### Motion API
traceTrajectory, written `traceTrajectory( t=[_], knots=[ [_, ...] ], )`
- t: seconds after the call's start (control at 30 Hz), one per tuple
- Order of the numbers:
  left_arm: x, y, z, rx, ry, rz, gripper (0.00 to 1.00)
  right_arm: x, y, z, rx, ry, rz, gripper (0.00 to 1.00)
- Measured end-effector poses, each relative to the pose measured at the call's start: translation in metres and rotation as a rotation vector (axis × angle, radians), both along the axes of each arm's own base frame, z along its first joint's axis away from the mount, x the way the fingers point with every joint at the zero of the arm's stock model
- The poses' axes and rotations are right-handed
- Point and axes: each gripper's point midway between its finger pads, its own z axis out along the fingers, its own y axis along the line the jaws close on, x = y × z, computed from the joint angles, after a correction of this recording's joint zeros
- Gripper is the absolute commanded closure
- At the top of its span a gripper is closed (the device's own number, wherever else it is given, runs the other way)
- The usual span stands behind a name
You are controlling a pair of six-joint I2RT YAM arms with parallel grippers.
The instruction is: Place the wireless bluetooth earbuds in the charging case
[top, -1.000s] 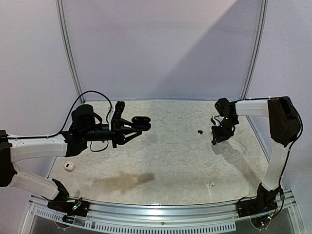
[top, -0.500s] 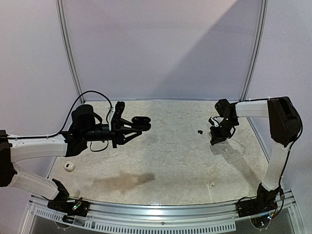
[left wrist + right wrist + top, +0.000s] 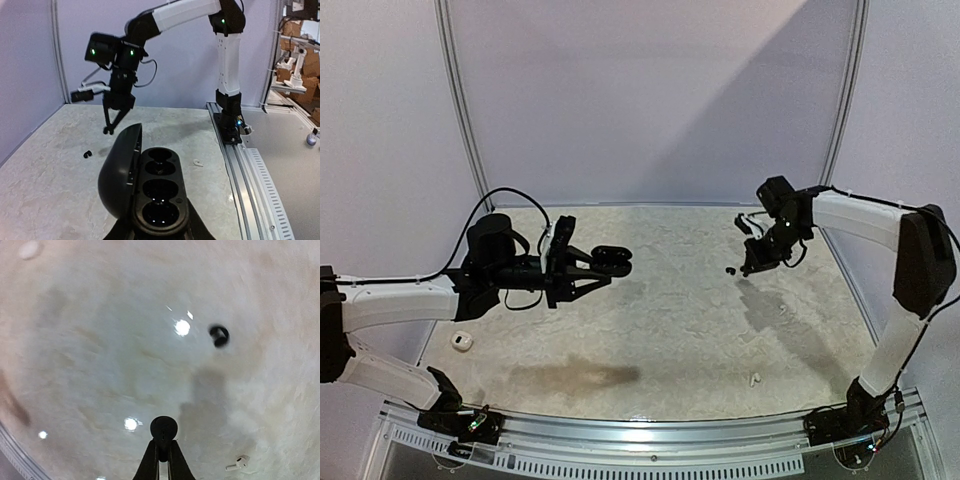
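The black charging case [image 3: 611, 260] is held above the table's left half, with my left gripper [image 3: 592, 268] shut on its base. From the left wrist its lid [image 3: 119, 172] stands open to the left, and the wells [image 3: 161, 192] look empty. My right gripper [image 3: 749, 268] hangs above the far right of the table, shut on a black earbud [image 3: 163, 429] at its fingertips [image 3: 170, 452]. A second black earbud [image 3: 730, 270] [image 3: 219, 335] lies on the table just left of that gripper. One white earbud [image 3: 239, 463] lies on the table below the right gripper.
Another white earbud [image 3: 754, 379] [image 3: 198, 162] lies near the front right. A small white case [image 3: 461, 341] sits at the left edge of the table. Metal rails [image 3: 640, 440] run along the front edge, and purple walls close in the back and sides.
My right gripper has shut on a black earbud and lifted it off the table, moving up and a little left. The left arm with the case has barely shifted.
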Motion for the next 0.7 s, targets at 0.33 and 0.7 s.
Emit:
traceTrajectory(
  t=[0.33,0.7],
  knots=[
    [-0.017,-0.011,0.002,-0.005,-0.133,-0.185,1.00,-0.100,0.134,0.217,0.348,-0.557,0.570,1.00],
    [-0.022,-0.017,0.001,0.003,-0.106,-0.193,1.00,-0.185,0.217,0.280,0.410,-0.709,0.926,1.00]
  ],
)
